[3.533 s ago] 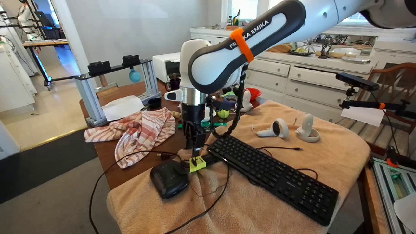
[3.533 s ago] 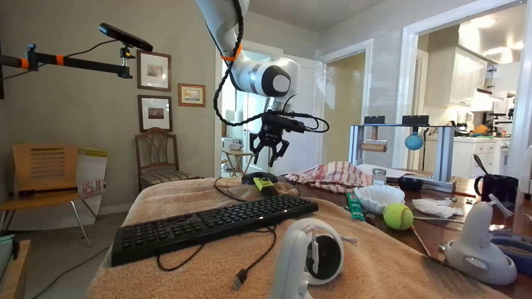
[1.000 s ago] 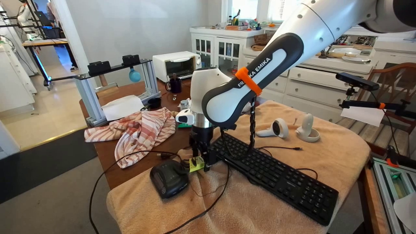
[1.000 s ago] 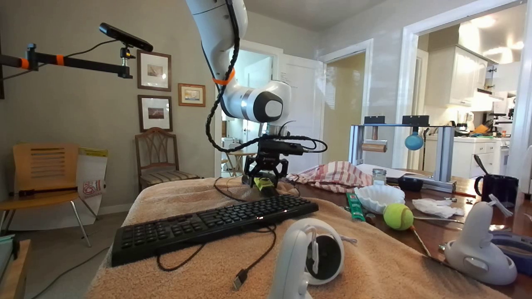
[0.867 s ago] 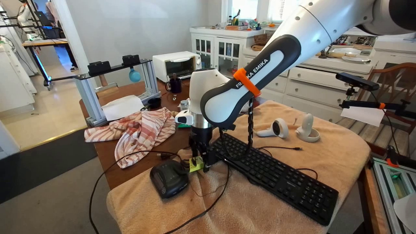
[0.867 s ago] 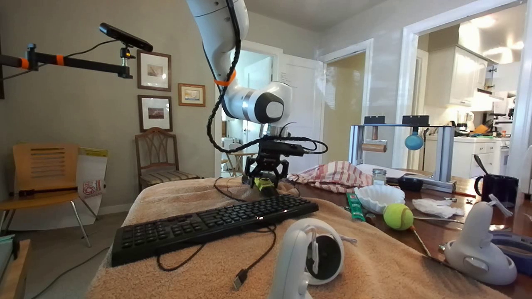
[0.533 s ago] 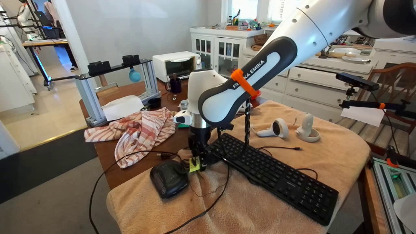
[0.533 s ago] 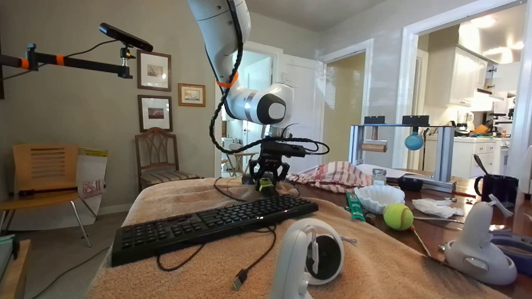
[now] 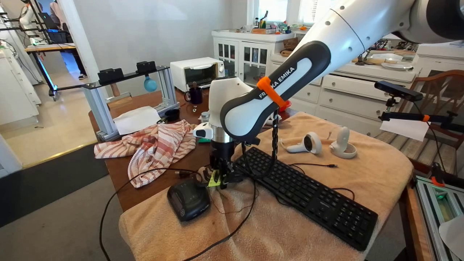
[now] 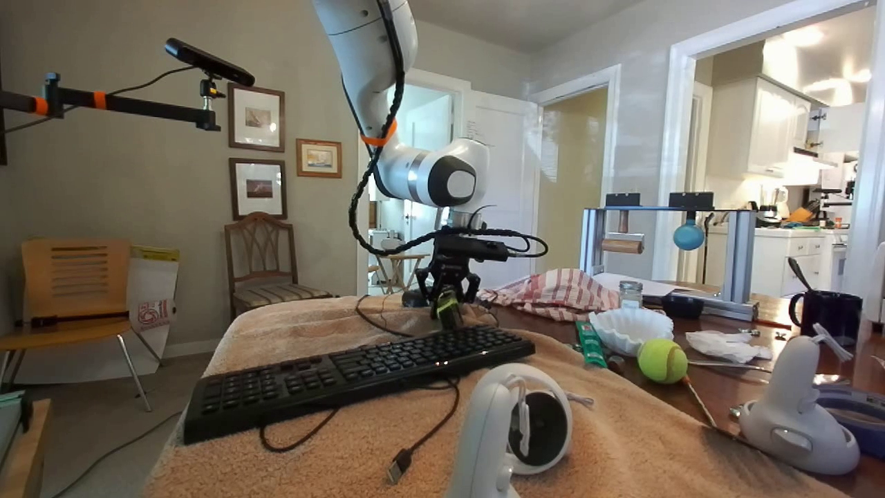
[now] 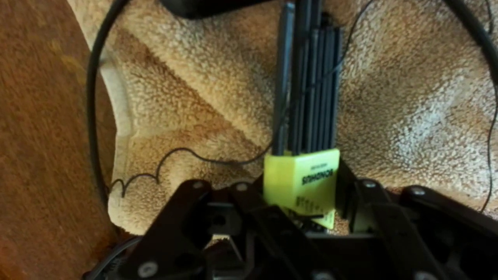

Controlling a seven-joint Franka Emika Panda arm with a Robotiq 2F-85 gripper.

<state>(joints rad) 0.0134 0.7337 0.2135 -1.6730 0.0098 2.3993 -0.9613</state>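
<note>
We find both exterior views bright: in an exterior view the window (image 9: 277,9) burns out white and wide-angle stretch tilts the door frame (image 9: 77,36). In the wrist view we get dimmer, warmer light, a pale sheen on the towel (image 11: 424,112), and small print on the yellow sleeve (image 11: 303,182) too blurred to read

Bright yellow with black print on hex-key holder (image 11: 301,181); dark grey to black on hex keys (image 11: 311,116). Mostly black on gripper (image 11: 301,190) and keyboard (image 9: 306,197). Plain tan on blanket (image 9: 290,232). Red-and-white stripes on cloth (image 9: 156,145). White with dark grey trim on arm (image 9: 246,117), orange on its band (image 9: 271,91). Neon yellow-green on tennis ball (image 10: 662,361). Light blue on hanging ball (image 10: 688,236). White on handheld controller (image 10: 795,415). Near-black on mug (image 10: 826,315). Reddish brown on tabletop (image 11: 39,136).
</note>
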